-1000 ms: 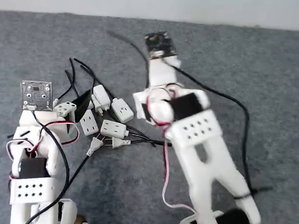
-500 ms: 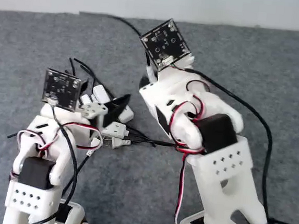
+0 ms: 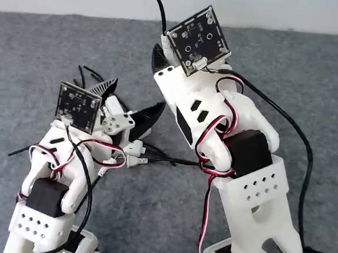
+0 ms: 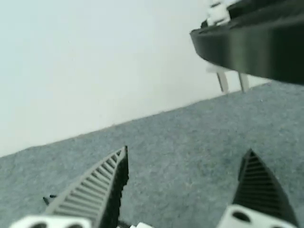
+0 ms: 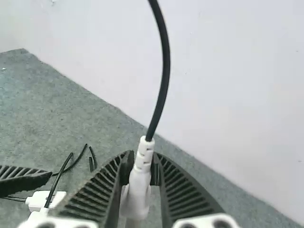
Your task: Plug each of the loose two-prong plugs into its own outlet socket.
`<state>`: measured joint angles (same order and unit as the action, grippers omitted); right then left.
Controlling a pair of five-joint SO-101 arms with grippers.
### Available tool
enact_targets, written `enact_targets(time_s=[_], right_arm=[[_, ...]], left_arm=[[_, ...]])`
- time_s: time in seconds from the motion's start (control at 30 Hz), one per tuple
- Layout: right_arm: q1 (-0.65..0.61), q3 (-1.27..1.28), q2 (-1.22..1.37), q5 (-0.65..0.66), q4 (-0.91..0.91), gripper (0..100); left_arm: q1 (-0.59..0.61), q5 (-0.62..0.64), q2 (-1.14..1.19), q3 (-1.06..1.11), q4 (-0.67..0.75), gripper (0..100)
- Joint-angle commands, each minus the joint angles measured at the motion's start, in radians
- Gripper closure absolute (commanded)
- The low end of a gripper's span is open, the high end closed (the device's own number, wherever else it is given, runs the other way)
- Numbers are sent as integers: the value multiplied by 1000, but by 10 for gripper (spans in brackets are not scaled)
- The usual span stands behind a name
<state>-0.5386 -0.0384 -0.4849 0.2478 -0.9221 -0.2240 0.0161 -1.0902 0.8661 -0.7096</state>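
My right gripper was clamped shut on a white plug, its ribbed fingers pressed against both sides of the plug body. The black cord ran straight up out of the plug's top. From above, that gripper sat raised over the grey tabletop, about midway across and toward the far edge, with the cord arching away beyond it.

My left gripper stood wide open with nothing between its fingers. In the high view it hung over the left half of the tabletop, just above the tangle of parts. A white piece lay on the tabletop below its spread fingers; I could not tell whether that was a plug or a socket. A second plug lay on the tabletop just on the near side of that gripper, and dark wires ran from it toward the right arm.
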Motion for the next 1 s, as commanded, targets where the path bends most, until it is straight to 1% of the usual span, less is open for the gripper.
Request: enact_targets(time_s=[0.0,0.1,0.17,0.33,0.5,0.7,0.87,0.97], right_arm=[[-47,-66,-41,14,22,991],[-79,-66,-47,15,21,991],[-82,-69,-47,15,19,991],[-82,-69,-47,15,2,991],[-84,-64,-47,15,-13,991],[-110,-69,-50,15,-88,991],[-116,-69,-91,15,-111,991],[-116,-68,-128,15,-111,991]], left_arm=[[-9,64,-14,-50,103,640],[-9,83,-12,-50,178,640],[-9,92,-11,-50,204,640],[-8,94,-12,-28,216,640],[0,89,-12,19,273,640],[3,84,-8,54,311,640],[74,72,-6,50,313,640],[95,74,-5,67,313,640]])
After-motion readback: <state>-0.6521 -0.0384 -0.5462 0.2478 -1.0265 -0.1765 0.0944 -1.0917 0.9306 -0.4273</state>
